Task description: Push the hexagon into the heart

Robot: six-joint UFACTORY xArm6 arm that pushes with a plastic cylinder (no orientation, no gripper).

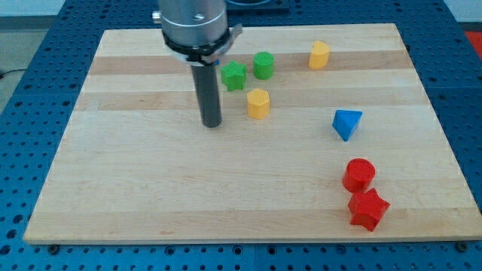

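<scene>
My tip point(212, 123) rested on the wooden board point(135, 188), touching no block; being a bare rod, it held nothing. The yellow hexagon point(258, 104) stood just to its right in the view and slightly toward the top, with a clear gap between them. The yellow heart point(319, 55) lay farther off along nearly the same line, up and to the right, beyond the hexagon. So the tip sat on the hexagon's far side from the heart, which I judged suited a push up-right.
</scene>
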